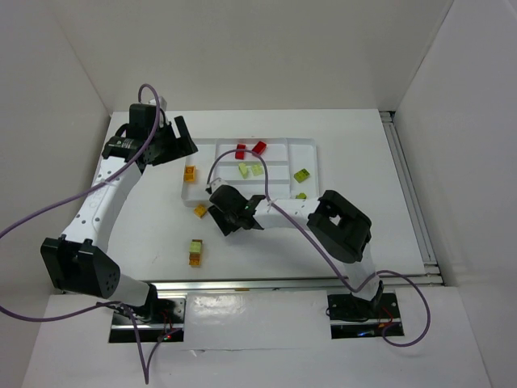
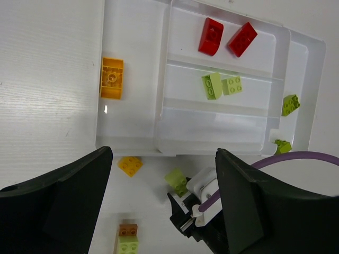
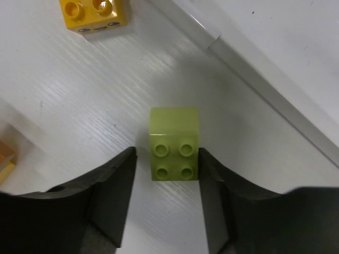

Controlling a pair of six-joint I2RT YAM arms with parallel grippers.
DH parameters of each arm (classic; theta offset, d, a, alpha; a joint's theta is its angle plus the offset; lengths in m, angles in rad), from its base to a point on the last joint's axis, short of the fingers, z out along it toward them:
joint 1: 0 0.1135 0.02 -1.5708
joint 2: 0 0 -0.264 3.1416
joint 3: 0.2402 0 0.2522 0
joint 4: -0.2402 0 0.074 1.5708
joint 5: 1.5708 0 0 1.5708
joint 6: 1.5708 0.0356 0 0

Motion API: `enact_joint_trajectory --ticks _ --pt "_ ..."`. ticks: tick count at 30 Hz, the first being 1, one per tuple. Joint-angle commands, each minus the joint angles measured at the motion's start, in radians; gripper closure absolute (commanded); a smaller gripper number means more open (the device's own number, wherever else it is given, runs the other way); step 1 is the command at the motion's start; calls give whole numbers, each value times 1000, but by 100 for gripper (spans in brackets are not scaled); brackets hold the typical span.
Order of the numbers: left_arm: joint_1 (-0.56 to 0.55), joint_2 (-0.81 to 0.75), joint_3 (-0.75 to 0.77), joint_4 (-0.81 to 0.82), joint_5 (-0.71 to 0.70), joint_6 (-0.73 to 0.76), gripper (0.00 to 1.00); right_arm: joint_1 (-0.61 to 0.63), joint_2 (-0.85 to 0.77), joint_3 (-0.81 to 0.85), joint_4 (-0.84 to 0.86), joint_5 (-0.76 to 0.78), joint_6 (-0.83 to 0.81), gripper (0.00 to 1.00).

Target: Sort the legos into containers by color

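Lego, light green (image 3: 174, 143): lies on the bench (image 3: 63, 90), just outside the tray (image 1: 313, 158).
Right tool (image 3: 168, 159): jaws straddle the brick, one finger touching and a gap at the other; not yet clamped.
Handling: centre the jaws, close squarely on the flat sides, lift clear of the rim, carry to the slot holding the green pair (image 2: 221, 85).
Right arm: elbow bent, reaching low toward the tray's near edge.
Left tool (image 2: 164, 152): wide open, empty, raised by the tray's left end.
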Motion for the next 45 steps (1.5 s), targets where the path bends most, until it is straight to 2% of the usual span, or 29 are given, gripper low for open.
enact_joint_trajectory --ticks 1,2,3,4,8,12,15,19,23,27,33,35,36,38,41,45 --pt "5 -6 22 -2 8 17 11 -1 4 41 49 3 -9 46" --pt "5 -6 22 -2 8 17 11 -1 4 41 49 3 -9 50" --pt "5 -15 10 -11 8 26 11 -1 -17 41 36 3 -9 59" --pt "5 -16 -4 -11 8 27 11 -1 -70 41 35 3 2 61" --pt "5 -60 -58 -31 -15 27 11 -10 -239 -10 9 72 37 63" --pt "-8 -94 -141 -31 -11 17 11 -115 -284 19 -49 127 85 63" --pt "-39 -120 -204 -68 -48 -7 11 -253 -223 90 -80 116 106 63" --pt "-90 -167 -277 -122 -83 -68 11 -350 -105 200 -90 90 106 63" --pt "-183 -207 -374 -155 -95 -160 11 -409 16 299 -126 72 106 63" --pt "-268 -221 -455 -197 -127 -242 12 -432 67 345 -144 58 106 63" --pt "-352 -187 -503 -206 -158 -314 13 -442 79 345 -155 58 106 54" --pt "-378 -187 -512 -206 -183 -328 13 -442 66 323 -143 58 106 43" --pt "-378 -175 -512 -206 -199 -328 13 -442 52 310 -143 58 117 30" --pt "-378 -160 -523 -215 -209 -337 14 -442 34 299 -143 58 117 22" --pt "-388 -135 -543 -215 -219 -348 14 -442 -11 279 -133 81 117 21" --pt "-388 -126 -554 -205 -229 -348 22 -442 -78 245 -133 92 117 21"
